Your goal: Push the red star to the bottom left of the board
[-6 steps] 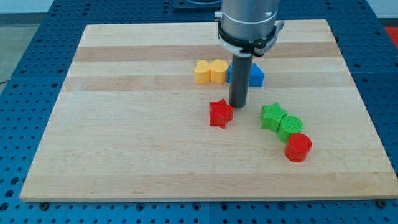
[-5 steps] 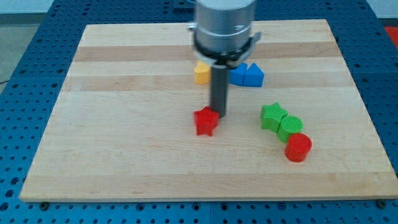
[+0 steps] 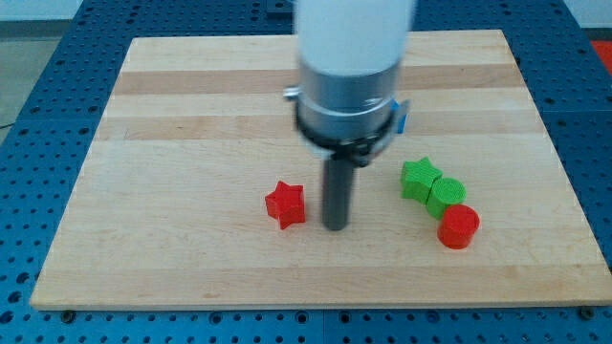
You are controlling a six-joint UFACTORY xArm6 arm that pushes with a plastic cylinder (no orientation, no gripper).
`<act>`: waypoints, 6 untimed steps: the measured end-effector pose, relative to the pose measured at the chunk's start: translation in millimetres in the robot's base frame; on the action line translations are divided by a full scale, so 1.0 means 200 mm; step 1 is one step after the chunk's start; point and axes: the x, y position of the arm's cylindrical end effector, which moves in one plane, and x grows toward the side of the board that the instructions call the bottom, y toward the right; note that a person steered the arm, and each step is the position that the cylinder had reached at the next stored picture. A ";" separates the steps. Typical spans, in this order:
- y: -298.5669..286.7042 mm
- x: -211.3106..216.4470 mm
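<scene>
The red star (image 3: pixel 286 204) lies on the wooden board (image 3: pixel 172 191), a little left of the middle and toward the view's bottom. My tip (image 3: pixel 335 226) rests on the board just to the star's right and slightly lower, with a narrow gap between them. The arm's body hides the blocks behind it near the board's middle top.
A green star (image 3: pixel 418 179), a green cylinder-like block (image 3: pixel 447 195) and a red cylinder (image 3: pixel 459 226) sit in a cluster at the view's right. A sliver of a blue block (image 3: pixel 403 118) shows beside the arm.
The red star has slid left and toward the view's bottom. My tip has moved down the view after it, and the arm now covers the yellow and blue blocks.
</scene>
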 end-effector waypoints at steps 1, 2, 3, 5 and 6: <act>-0.32 0.00; -0.11 0.01; 0.15 -0.06; -0.25 -0.19; -0.51 -0.12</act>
